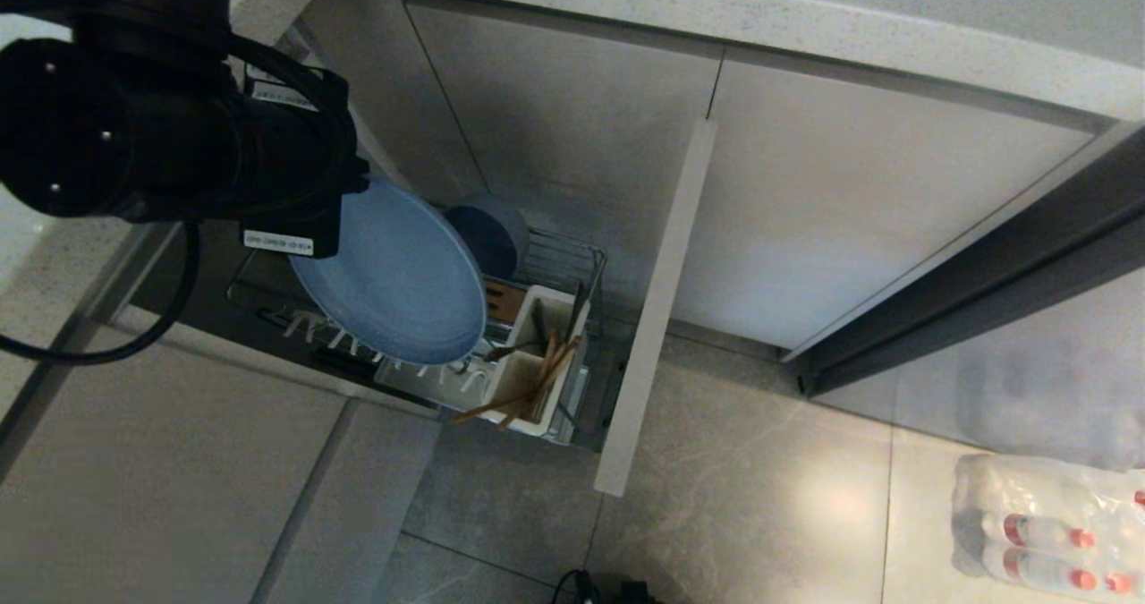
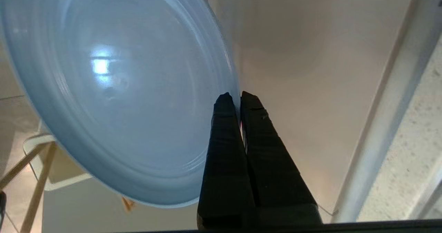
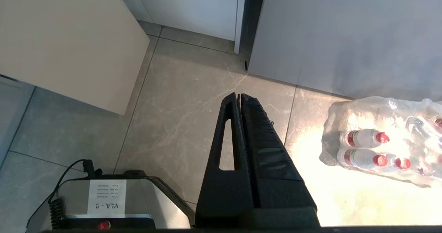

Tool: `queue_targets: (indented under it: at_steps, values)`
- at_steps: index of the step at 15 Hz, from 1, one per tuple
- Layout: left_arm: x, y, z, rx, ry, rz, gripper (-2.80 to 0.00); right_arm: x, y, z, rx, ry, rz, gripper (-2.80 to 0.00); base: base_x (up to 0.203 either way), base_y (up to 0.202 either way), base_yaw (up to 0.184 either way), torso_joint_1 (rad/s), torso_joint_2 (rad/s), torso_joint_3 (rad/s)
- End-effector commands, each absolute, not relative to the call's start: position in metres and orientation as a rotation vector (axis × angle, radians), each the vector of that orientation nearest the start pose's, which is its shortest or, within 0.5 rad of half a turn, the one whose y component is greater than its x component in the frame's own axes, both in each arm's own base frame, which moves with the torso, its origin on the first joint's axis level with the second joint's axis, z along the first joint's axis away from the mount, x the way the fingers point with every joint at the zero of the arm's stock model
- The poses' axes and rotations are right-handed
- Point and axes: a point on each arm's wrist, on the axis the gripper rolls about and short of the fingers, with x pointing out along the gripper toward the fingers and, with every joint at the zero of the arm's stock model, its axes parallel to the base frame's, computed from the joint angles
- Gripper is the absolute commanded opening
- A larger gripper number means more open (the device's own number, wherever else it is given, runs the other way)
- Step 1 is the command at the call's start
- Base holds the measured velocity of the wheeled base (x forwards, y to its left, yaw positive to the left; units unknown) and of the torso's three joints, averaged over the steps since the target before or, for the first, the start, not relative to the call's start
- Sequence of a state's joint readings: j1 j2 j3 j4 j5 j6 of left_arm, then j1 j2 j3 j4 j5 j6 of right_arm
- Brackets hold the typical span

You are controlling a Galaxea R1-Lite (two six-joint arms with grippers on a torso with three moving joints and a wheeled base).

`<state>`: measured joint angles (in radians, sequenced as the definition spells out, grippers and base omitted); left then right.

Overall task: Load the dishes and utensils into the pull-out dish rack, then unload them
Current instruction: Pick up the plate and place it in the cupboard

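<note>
left gripper (image 2: 234, 100) pinching plate (image 2: 114, 88) rim between closed jaws, plate hanging on edge, tilting, beyond fingertips above rack (image 1: 564, 264)

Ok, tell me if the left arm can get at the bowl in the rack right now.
Probably not yet. The left end effector is shut on the plate rim, and the plate hangs in front of the bowl in the rack. It would need to set the plate down first.

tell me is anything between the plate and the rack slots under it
Nothing visible. The left gripper holds the plate by its rim over the rack; the bowl sits behind it.
</note>
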<state>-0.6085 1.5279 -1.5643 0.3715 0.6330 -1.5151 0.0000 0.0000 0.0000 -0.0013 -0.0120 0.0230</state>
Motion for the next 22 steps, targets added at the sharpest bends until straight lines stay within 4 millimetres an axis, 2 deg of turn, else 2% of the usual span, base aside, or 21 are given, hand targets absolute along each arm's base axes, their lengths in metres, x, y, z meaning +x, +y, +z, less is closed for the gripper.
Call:
queue_targets:
  at_steps: [1,5,10,22]
  values:
    - [0.215,-0.132,0.348,-1.315,0.192,0.231,-2.8,-0.023,0.0,0.076,0.023,-0.001,-0.012,-2.8,0.0,0.0,0.0,0.0,0.0,0.0]
    - [0.22,-0.127,0.348,-1.365,0.143,0.201,-2.8,-0.023,0.0,0.076,0.023,0.0,-0.012,-2.8,0.0,0.0,0.0,0.0,0.0,0.0]
    - [0.226,-0.123,0.337,-1.381,0.153,0.186,-2.8,-0.023,0.0,0.076,0.024,-0.001,-0.012,-2.8,0.0,0.0,0.0,0.0,0.0,0.0]
    - [0.226,-0.107,0.328,-1.45,0.11,0.104,-2.8,-0.023,0.0,0.076,0.023,0.0,-0.012,-2.8,0.0,0.0,0.0,0.0,0.0,0.0]
